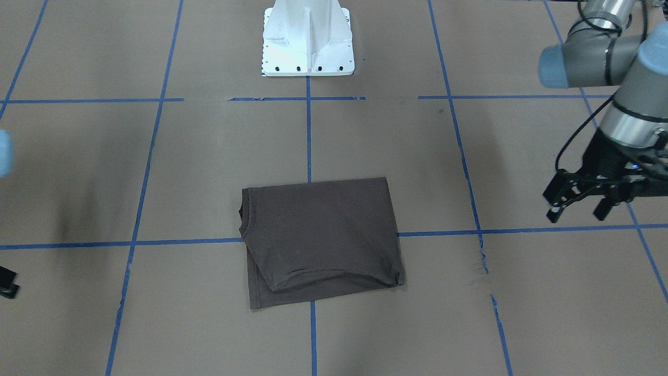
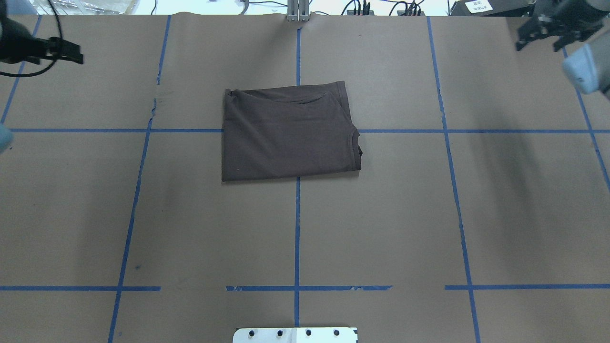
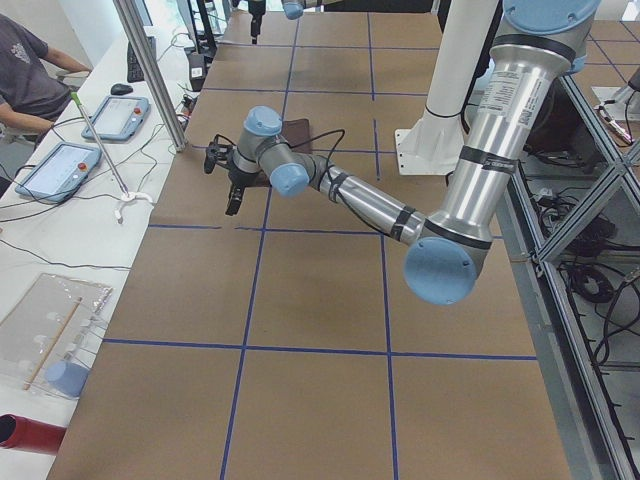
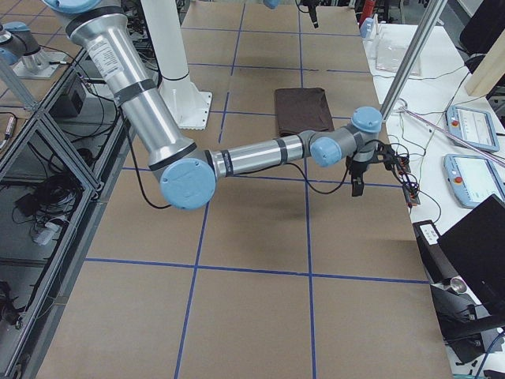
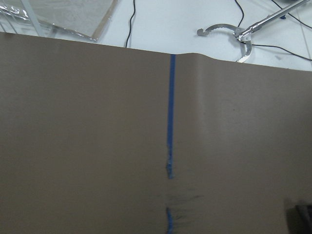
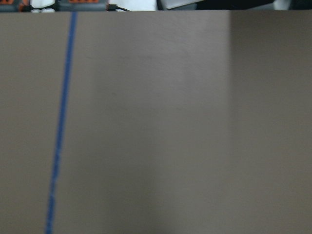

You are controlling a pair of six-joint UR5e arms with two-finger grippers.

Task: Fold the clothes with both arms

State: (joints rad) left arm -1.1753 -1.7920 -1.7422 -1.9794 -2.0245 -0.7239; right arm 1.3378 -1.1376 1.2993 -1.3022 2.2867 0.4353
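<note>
The dark brown-grey T-shirt [image 1: 321, 240] lies folded into a flat rectangle at the table's centre, collar edge to one side; it also shows in the overhead view [image 2: 288, 136] and both side views [image 4: 304, 110]. My left gripper [image 1: 576, 214] hangs open and empty above the table, far off to the shirt's side; in the overhead view it [image 2: 71, 52] is at the far left corner. My right gripper [image 2: 538, 45] is open and empty at the far right corner, well away from the shirt. Both wrist views show mostly brown paper and blue tape.
The white pedestal base [image 1: 308, 42] stands at the robot's side of the table. Blue tape lines grid the brown paper; a small tear [image 1: 482, 256] lies beside the shirt. Tablets, cables and a seated person [image 3: 25, 70] are beyond the table's far edge.
</note>
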